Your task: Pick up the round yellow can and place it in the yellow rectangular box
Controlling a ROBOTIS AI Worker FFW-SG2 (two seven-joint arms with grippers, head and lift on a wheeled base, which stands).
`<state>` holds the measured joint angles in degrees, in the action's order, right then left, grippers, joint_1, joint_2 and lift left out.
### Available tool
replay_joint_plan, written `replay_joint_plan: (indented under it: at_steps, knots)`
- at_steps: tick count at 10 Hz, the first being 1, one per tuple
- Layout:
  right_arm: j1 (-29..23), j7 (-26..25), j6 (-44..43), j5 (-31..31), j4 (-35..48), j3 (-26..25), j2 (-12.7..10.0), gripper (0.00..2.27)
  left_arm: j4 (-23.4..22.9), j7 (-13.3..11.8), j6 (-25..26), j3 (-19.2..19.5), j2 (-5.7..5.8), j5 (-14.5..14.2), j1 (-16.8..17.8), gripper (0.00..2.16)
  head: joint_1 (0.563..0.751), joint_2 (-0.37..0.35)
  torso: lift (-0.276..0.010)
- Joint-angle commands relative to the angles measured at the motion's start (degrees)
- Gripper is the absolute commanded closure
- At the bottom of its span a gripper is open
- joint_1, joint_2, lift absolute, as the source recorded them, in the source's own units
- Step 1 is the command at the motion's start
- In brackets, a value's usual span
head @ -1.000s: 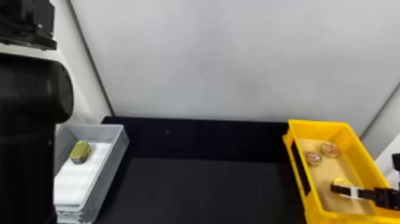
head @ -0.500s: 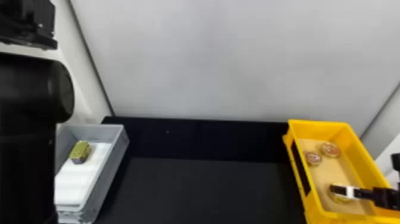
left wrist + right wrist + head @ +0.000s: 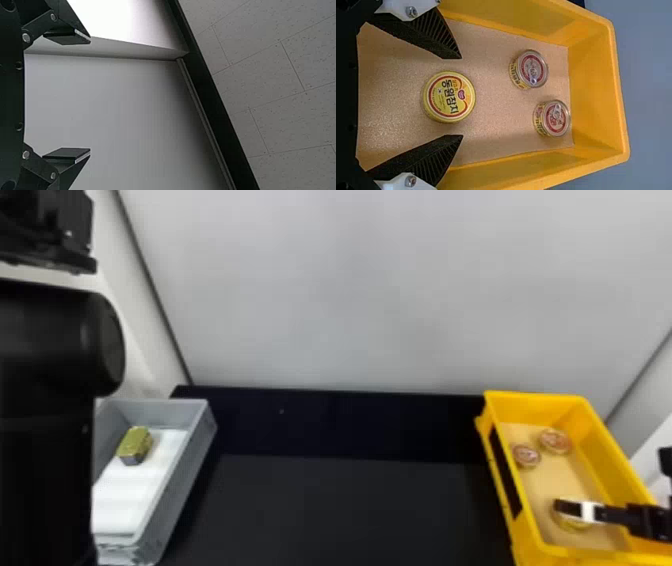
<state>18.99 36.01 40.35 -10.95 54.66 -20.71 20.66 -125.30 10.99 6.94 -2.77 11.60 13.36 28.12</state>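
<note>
At the robot's right in the head view, the yellow rectangular box (image 3: pixel 605 450) stands on a black table (image 3: pixel 350 510), with the round yellow can (image 3: pixel 570 524) on its floor, in the near part. The right gripper (image 3: pixel 566 508) reaches over the box's outer side, a dark finger with a white band partly covering that can. Two smaller cans (image 3: pixel 555 441) (image 3: pixel 526 456) sit near the far end. Across the table, a gray box (image 3: pixel 185 470) holds a gold block (image 3: pixel 135 445) on a white sheet (image 3: pixel 132 490). The left arm (image 3: pixel 55 350) is beside it, along the left edge, and behind the table rises a pale wall (image 3: pixel 375 290)

In the left wrist view, the left gripper (image 3: pixel 90 95) is spread wide with nothing between its pads, facing a light panel (image 3: pixel 107 103) and speckled tiles (image 3: pixel 285 95)

In the right wrist view, the fingers (image 3: pixel 429 33) are well apart, one on either side of the round yellow can. Neither touches it, so nothing is held; its printed lid faces up, and the smaller cans, with pull tabs, lie beyond the fingertips
</note>
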Motion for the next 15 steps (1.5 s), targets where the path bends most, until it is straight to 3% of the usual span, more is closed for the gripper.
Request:
replay_joint_plan:
  at_steps: [1,4,8,11,15]
  knots:
    - [-0.1,-0.4,-0.3,0.3,1.3,-0.4,0.1,0.10,0.0,0.0,0.0,0.1,-0.08,0.0,0.0,0.26,0.663,0.054,-0.010]
    - [-3.3,-1.3,-0.3,0.8,14.2,-0.6,1.0,0.11,-0.1,-0.1,0.0,0.3,0.01,0.0,-0.1,0.26,0.663,0.054,-0.010]
    - [-5.2,-2.1,0.1,0.8,34.9,1.1,0.2,0.11,-0.2,-0.3,0.1,0.6,0.18,0.0,-0.3,0.26,0.663,0.054,-0.010]
    - [-5.1,-7.2,1.2,0.8,50.9,2.9,-0.3,0.12,-0.2,-0.3,0.3,0.4,0.36,0.2,-0.3,0.27,0.663,0.054,-0.010]
    - [-0.7,-15.2,-0.8,-1.6,67.2,5.9,-0.1,0.15,-0.2,-0.3,0.5,0.4,0.71,0.3,-0.2,0.26,0.663,0.054,-0.010]
